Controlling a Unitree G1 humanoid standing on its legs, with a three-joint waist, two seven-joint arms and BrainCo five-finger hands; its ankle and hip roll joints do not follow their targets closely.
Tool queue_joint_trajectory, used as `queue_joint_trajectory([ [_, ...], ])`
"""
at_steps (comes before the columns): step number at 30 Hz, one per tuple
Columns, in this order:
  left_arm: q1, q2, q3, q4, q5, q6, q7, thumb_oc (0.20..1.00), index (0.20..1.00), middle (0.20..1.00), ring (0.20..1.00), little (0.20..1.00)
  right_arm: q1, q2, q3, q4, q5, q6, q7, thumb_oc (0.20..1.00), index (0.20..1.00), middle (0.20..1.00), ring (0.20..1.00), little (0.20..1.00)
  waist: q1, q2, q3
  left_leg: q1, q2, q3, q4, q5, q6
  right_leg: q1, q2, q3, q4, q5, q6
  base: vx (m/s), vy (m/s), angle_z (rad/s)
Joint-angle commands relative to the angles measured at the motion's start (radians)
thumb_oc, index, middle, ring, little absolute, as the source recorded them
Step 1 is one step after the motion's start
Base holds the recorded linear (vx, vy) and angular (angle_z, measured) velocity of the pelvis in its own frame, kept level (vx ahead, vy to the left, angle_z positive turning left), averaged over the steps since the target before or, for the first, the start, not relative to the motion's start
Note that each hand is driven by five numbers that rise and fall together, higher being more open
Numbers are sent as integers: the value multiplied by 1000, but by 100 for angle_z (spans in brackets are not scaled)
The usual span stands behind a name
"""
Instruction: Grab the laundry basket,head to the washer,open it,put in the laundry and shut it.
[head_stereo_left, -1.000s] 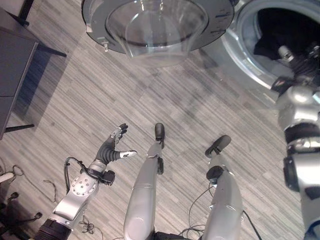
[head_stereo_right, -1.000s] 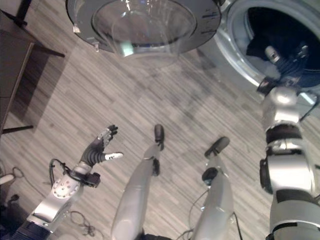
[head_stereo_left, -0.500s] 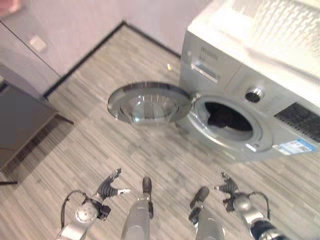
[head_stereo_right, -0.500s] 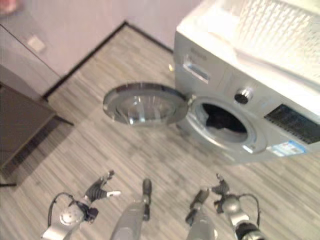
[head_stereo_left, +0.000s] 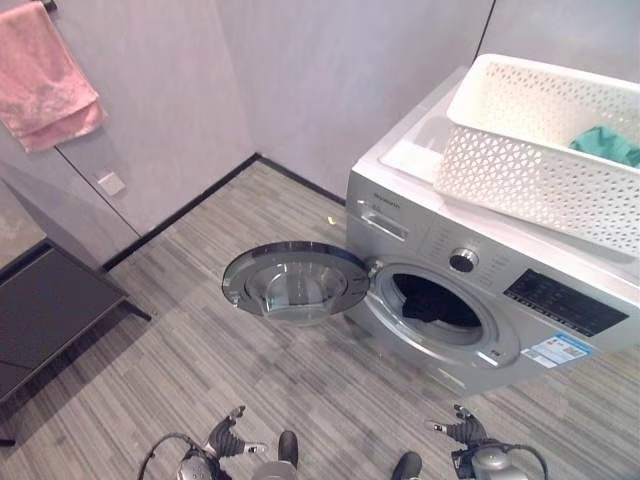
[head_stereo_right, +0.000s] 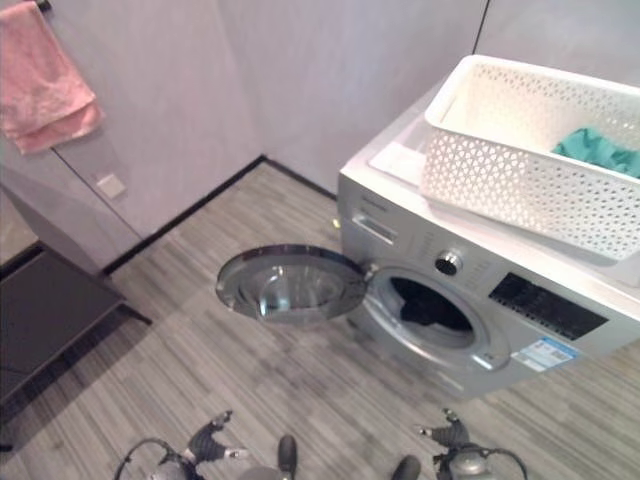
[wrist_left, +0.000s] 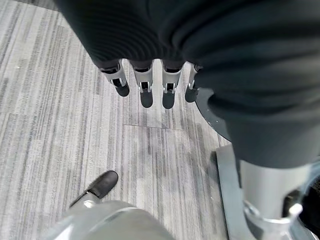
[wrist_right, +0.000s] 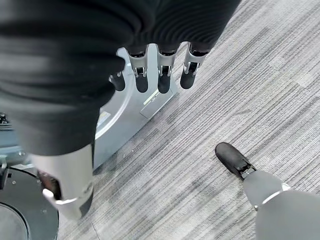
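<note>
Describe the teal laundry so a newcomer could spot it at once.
Find the silver front-loading washer against the wall, its round door swung open over the floor. On its top sits a white latticed laundry basket. The teal laundry is the crumpled cloth inside that basket at its far end, unlike the dark clothes in the drum and the pink towel hanging on the wall.

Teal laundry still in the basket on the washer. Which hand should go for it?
Probably right. The right hand hangs open below the basket side; the left hand sits open toward the open door, farther from the teal laundry.
</note>
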Motion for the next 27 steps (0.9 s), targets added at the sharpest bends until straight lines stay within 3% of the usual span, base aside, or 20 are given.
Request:
queue_joint_trajectory([
  [1, -28, -5, -13, 84, 61, 4, 58, 1000, 1000, 1000, 1000, 1000, -7, 0, -33, 29, 77, -21, -8, 1000, 1000, 1000, 1000, 1000, 5, -6, -9, -6, -35, 30, 14, -55, 23, 2, -3, 36, 108, -156, 4, 72, 73, -10],
  [13, -12, -57, 174, 339, 37, 21, 114, 1000, 1000, 1000, 1000, 1000, 123, -30, -227, -208, 179, -71, -47, 1000, 1000, 1000, 1000, 1000, -44, -14, -58, 84, -58, 55, 7, -94, 36, 64, -35, 70, 132, -134, 32, 45, 47, -11],
  [17, -12, -61, 198, 360, 24, 19, 111, 1000, 1000, 1000, 1000, 1000, 129, -49, -263, -257, 180, -81, -69, 1000, 1000, 1000, 1000, 1000, -48, -19, -62, 86, -61, 68, 5, -82, 44, 61, -42, 55, 135, -118, 26, 17, 2, 0],
  [18, -12, -61, 199, 361, 24, 19, 111, 1000, 1000, 1000, 1000, 1000, 130, -49, -263, -258, 179, -80, -69, 1000, 1000, 1000, 1000, 1000, -48, -18, -65, 94, -58, 57, 6, -100, 37, 68, -37, 71, 135, -132, 35, 0, 0, 0],
  [27, -6, -74, 216, 336, 22, 11, 109, 1000, 1000, 1000, 1000, 1000, 147, -92, -370, -566, 117, -115, -151, 1000, 1000, 1000, 1000, 1000, -51, -29, -72, 94, -61, 76, 4, -93, 46, 66, -39, 67, 118, -104, 37, 15, 1, -2],
])
